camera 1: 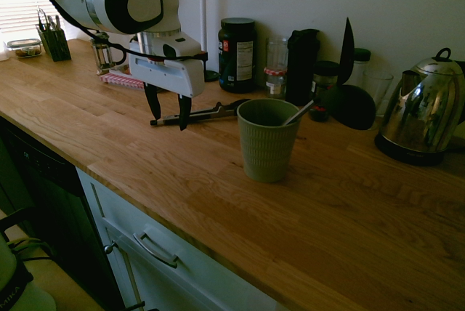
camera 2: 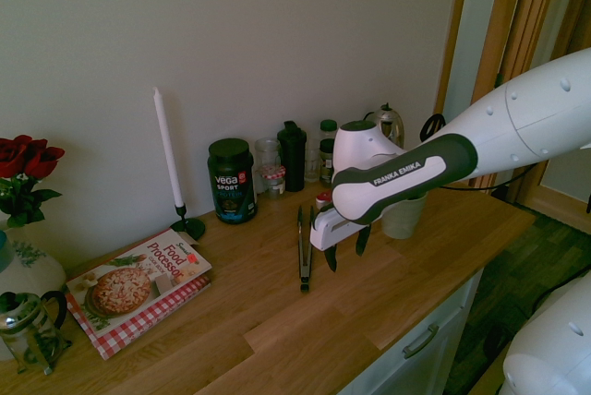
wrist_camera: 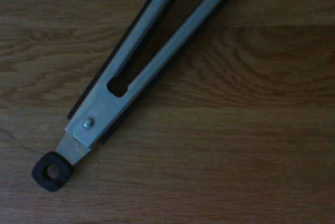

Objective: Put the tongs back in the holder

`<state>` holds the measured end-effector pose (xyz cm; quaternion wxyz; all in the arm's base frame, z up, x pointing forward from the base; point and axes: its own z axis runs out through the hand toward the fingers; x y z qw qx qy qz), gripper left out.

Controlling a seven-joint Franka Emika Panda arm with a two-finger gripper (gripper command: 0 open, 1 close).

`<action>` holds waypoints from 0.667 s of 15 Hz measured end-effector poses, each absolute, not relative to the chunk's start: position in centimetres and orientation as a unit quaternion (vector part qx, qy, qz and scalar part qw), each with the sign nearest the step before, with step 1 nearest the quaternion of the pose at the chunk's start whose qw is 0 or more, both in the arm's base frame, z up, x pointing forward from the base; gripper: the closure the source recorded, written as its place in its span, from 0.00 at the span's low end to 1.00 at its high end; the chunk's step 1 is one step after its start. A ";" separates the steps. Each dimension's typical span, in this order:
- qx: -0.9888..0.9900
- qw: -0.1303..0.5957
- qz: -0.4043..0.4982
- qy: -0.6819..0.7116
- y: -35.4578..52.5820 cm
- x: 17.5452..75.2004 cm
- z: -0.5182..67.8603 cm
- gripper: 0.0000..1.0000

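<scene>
The tongs lie flat on the wooden counter, silvery arms with a black loop at the hinged end. From the other side, the tongs run away from the counter's front edge. My gripper is open and hangs just over that hinged end, holding nothing; in the second exterior view the gripper sits to the right of them. The holder, a sage-green ribbed cup, stands upright right of the tongs with a thin metal utensil handle leaning in it. The arm hides the top of the holder in the second exterior view.
Jars and a dark canister line the wall, with a black pointed blade shape and a kettle at right. A cutlery caddy stands far left. A cookbook and a candle sit further along.
</scene>
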<state>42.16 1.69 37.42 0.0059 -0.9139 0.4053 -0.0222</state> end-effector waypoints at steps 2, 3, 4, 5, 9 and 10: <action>-0.914 0.006 -0.019 0.404 1.7 42.1 37.3 0.00; -0.912 0.004 -0.019 0.409 1.7 42.2 37.3 0.00; -0.902 0.004 -0.022 0.432 1.9 42.5 37.7 0.00; -0.886 -0.001 -0.030 0.462 2.3 43.5 38.6 0.00; -0.832 -0.018 -0.049 0.552 3.9 50.7 41.8 0.00; -0.819 -0.021 -0.045 0.571 3.7 52.7 41.5 0.00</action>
